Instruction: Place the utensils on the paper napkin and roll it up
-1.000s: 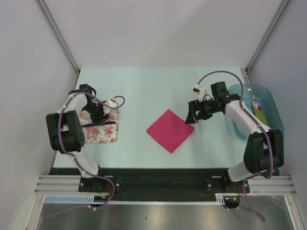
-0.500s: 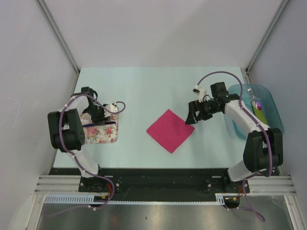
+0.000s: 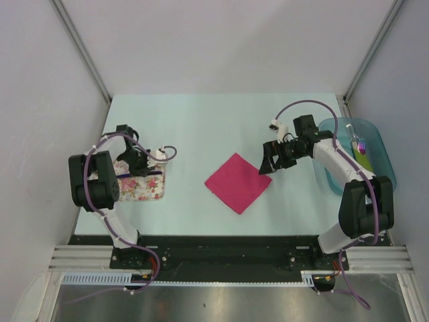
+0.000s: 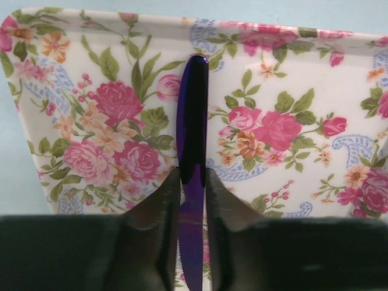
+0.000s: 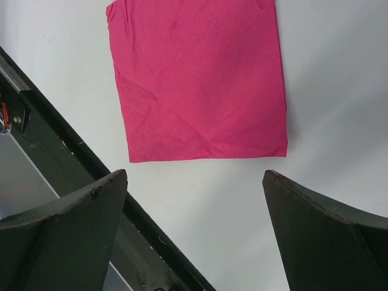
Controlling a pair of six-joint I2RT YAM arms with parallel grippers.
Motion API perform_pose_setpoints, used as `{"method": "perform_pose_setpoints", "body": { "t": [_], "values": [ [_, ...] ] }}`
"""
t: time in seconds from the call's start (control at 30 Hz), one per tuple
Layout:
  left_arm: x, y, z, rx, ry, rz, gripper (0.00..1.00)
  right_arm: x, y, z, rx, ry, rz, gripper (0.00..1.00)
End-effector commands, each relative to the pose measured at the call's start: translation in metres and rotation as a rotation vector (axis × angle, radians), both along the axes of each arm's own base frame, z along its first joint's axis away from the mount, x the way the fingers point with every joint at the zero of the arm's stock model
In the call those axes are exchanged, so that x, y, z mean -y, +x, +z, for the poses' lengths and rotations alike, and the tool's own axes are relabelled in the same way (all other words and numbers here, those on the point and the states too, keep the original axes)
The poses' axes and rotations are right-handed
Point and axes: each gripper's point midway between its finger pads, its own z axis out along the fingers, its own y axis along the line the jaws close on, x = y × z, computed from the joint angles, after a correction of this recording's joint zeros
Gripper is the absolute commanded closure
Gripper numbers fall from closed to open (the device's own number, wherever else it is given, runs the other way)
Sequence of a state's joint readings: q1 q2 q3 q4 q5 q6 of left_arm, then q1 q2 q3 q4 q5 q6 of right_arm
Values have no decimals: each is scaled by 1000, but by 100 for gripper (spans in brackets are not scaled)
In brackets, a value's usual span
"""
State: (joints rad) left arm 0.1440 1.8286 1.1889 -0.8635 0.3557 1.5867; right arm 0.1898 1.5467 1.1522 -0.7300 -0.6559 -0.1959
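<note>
- The left gripper (image 4: 193,173) has narrowed over the last second. Its fingers (image 4: 167,194) now press on either side of the dark blue knife (image 4: 193,103), which lies flat on the floral tray (image 4: 285,91) at the left of the table (image 3: 201,127).
- In the top view the left wrist has also shifted a little to the right above the tray.
- I judge this to be the start of the first pick: the grip looks made, but the knife is not yet lifted and no utensil has reached the napkin.
- The right gripper (image 5: 194,176) has barely moved. It is spread wide, holds nothing, and hovers just past the right corner of the paper napkin (image 5: 194,79).
- The napkin has not shifted: it lies flat and unrolled near the middle of the table, well apart from the tray.
- Counted:
  - One pink napkin.
  - One floral tray.
  - One knife in the wrist view.
  - From above, a thin dark line crosses the tray, blue at the left and black to the right. I cannot tell whether that is one piece or two.
  - One teal tub (image 3: 385,157) at the right edge, holding one fork (image 3: 360,143) with purple tines and one yellow-green strip (image 3: 364,162).
  - Two arms.
</note>
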Motion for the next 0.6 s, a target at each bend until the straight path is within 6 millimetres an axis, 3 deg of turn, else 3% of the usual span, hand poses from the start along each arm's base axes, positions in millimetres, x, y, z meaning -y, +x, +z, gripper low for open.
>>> {"method": "perform_pose_setpoints", "body": {
  "t": [0.0, 0.07, 0.2, 0.33, 0.57],
  "values": [
    [8, -16, -18, -39, 32, -77, 88, 1, 15, 15, 45, 21, -6, 0],
    [13, -20, -18, -48, 40, -79, 99, 6, 18, 17, 43, 36, -24, 0],
    [22, -19, -1, -25, 14, -69, 100, 12, 22, 22, 36, 68, -54, 0],
    [28, -11, 38, 37, -16, -56, 100, 11, 24, 29, 25, 111, -71, 0],
    [47, -22, 107, 206, -49, -144, 100, -6, 31, 57, 0, 242, -86, 0]
  ]
}}
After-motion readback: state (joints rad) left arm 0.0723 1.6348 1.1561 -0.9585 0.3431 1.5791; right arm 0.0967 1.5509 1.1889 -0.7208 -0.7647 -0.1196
